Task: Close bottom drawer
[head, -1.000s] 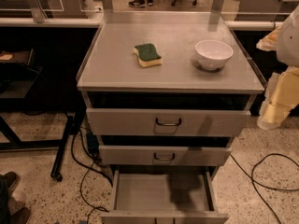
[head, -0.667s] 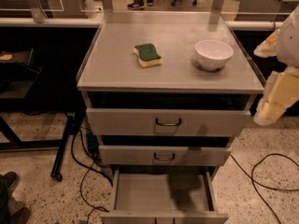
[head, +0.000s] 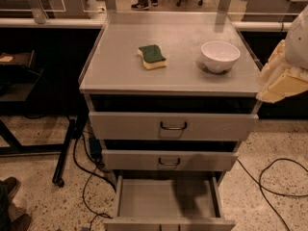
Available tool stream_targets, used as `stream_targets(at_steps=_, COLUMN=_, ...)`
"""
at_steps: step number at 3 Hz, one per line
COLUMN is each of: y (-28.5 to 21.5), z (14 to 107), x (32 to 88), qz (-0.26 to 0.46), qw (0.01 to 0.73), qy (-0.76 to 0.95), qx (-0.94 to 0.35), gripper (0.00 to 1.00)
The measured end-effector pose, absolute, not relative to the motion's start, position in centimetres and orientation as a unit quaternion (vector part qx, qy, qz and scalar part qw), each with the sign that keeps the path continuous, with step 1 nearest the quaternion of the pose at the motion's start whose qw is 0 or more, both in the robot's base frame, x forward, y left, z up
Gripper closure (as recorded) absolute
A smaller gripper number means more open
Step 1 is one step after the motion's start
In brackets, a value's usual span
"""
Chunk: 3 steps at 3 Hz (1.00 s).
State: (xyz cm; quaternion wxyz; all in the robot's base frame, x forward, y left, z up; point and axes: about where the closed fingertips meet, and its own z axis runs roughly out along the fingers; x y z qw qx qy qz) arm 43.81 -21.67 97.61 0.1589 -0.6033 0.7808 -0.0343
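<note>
The bottom drawer (head: pixel 168 201) of the grey metal cabinet is pulled far out toward me. Its plain grey tray is bare inside, and its front (head: pixel 168 224) is cut off by the lower edge of the view, so its handle is hidden. The middle drawer (head: pixel 169 160) and the top drawer (head: pixel 173 125) above it each stand slightly out. My gripper (head: pixel 281 83), cream-coloured, hangs at the right edge of the view, beside the cabinet's top right corner, well above the bottom drawer and touching nothing.
A green and yellow sponge (head: pixel 152 56) and a white bowl (head: pixel 220 56) sit on the cabinet top (head: pixel 120 71). Cables (head: pixel 269 177) lie on the floor on both sides. A black table leg with a wheel (head: pixel 62 158) stands to the left. A shoe (head: pixel 9 186) is at the lower left.
My gripper has stayed at about the same height at the right of the cabinet. The drawers, sponge and bowl have not moved.
</note>
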Motion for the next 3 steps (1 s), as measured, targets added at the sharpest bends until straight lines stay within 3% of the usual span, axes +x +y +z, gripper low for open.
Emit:
stream_targets(at_steps=1, y=-21.7, z=97.6, x=43.8, qz=-0.034, qw=0.159, qy=0.781, qx=-0.603, gripper=0.87)
stream_targets(at_steps=2, y=-21.7, z=97.6, x=43.8, qz=-0.034, qw=0.159, qy=0.781, qx=-0.603, gripper=1.0)
stream_targets(at_steps=3, y=-21.8, z=95.9, x=43.0, qz=-0.021, qw=0.155, qy=0.786, qx=-0.598, gripper=1.0)
